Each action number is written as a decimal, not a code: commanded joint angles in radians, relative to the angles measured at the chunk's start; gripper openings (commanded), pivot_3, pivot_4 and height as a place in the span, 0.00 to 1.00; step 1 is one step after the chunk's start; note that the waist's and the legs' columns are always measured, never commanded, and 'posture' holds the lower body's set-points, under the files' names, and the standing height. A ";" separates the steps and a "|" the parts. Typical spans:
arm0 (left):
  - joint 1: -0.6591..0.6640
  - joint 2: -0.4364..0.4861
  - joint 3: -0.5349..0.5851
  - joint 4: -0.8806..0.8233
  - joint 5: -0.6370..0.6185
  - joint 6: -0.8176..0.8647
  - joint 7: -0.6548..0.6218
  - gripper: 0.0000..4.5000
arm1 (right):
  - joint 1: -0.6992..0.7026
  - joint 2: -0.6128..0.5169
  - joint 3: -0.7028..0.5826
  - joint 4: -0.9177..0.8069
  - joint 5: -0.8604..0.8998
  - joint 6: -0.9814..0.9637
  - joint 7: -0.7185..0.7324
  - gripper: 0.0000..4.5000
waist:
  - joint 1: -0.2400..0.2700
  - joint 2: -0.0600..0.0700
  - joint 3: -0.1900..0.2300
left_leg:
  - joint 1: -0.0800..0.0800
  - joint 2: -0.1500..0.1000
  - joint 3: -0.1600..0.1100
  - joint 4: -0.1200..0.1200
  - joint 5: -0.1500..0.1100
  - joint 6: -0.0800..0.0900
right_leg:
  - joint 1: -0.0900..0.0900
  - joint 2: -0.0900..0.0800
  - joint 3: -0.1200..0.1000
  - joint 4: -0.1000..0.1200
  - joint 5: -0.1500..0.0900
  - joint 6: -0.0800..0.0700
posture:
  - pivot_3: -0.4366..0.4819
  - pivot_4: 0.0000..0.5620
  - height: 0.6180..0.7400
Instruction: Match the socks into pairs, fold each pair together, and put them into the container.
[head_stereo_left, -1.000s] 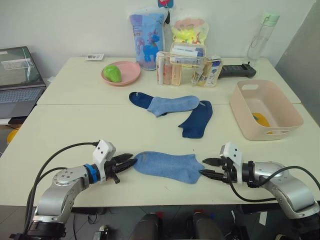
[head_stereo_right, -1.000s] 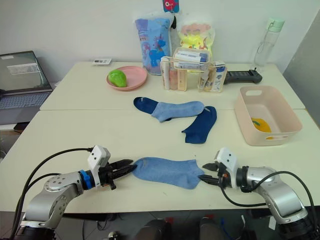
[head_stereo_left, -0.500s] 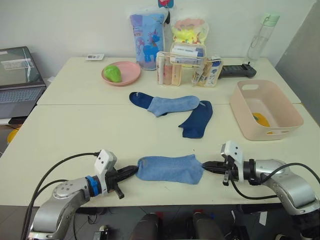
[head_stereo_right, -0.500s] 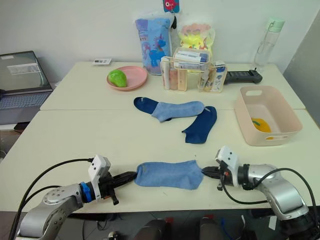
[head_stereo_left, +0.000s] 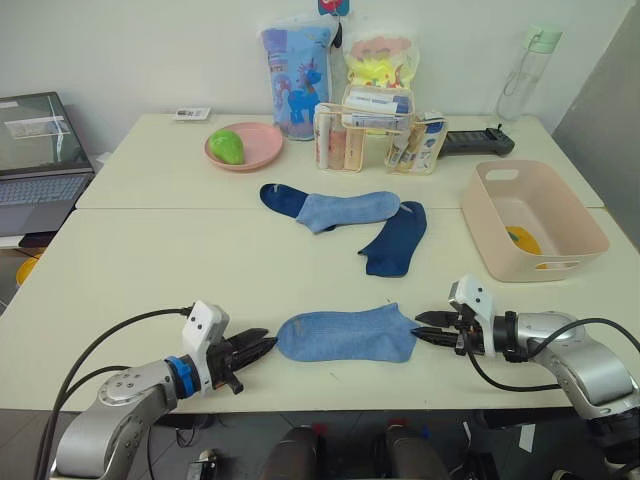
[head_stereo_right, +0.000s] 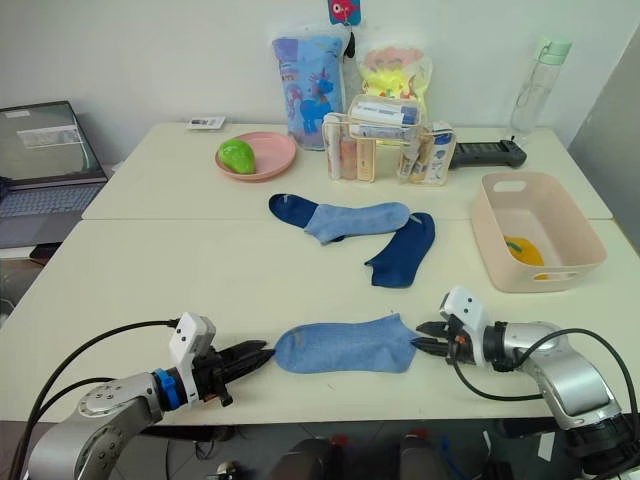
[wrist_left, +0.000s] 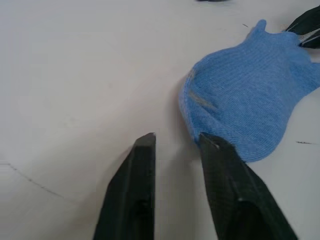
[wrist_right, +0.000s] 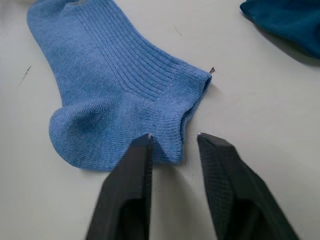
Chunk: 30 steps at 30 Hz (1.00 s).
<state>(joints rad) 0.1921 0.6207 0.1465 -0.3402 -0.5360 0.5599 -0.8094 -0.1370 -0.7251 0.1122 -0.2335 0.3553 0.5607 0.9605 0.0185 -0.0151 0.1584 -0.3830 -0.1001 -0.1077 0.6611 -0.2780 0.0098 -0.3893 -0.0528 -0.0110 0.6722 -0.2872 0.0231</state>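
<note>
- Left gripper (head_stereo_left: 258, 347), clamped on the toe end half a second ago, now lies released with its fingers parted just off that end of the near light blue sock (head_stereo_left: 346, 334)
- The sock, let go, lies flat between both grippers; its light blue partner (head_stereo_left: 345, 209) and the navy socks (head_stereo_left: 394, 238) wait farther off
- Right gripper (head_stereo_left: 432, 331) has opened too, its tips at the cuff; the container (head_stereo_left: 575, 237) sits beyond it, so pairing looks barely begun
</note>
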 joint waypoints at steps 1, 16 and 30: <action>-0.022 0.024 0.052 0.010 -0.027 -0.004 -0.019 0.56 | -0.005 -0.001 -0.063 -0.019 0.021 -0.026 -0.010 0.62 | 0.000 0.000 0.000 | 0.000 0.000 0.000 0.000 0.000 0.000 | 0.000 0.000 0.000 0.000 0.000 0.000 | 0.48 0.27 1.00; -0.303 -0.159 0.079 0.297 0.253 -0.395 0.288 0.99 | -0.087 0.160 -0.160 0.085 -0.137 -0.267 -0.288 0.86 | 0.004 -0.001 0.000 | 0.000 -0.001 0.001 0.000 0.002 -0.005 | 0.000 0.000 0.001 0.000 0.000 0.000 | 0.48 0.27 1.00; -0.333 -0.230 0.045 0.377 0.354 -0.492 0.387 0.99 | -0.095 0.218 -0.136 0.103 -0.200 -0.294 -0.363 0.86 | 0.003 -0.001 0.000 | 0.000 0.000 0.001 0.001 0.002 -0.005 | -0.001 0.000 0.001 0.002 0.000 0.000 | 0.48 0.27 1.00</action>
<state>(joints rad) -0.1247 0.3748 0.1811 0.0511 -0.1812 0.0799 -0.4244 -0.2128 -0.5056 -0.0131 -0.1033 0.1554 0.2781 0.6064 0.0218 -0.0157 0.1585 -0.3826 -0.1005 -0.1065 0.6618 -0.2756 0.0045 -0.3899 -0.0524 -0.0104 0.6740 -0.2869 0.0234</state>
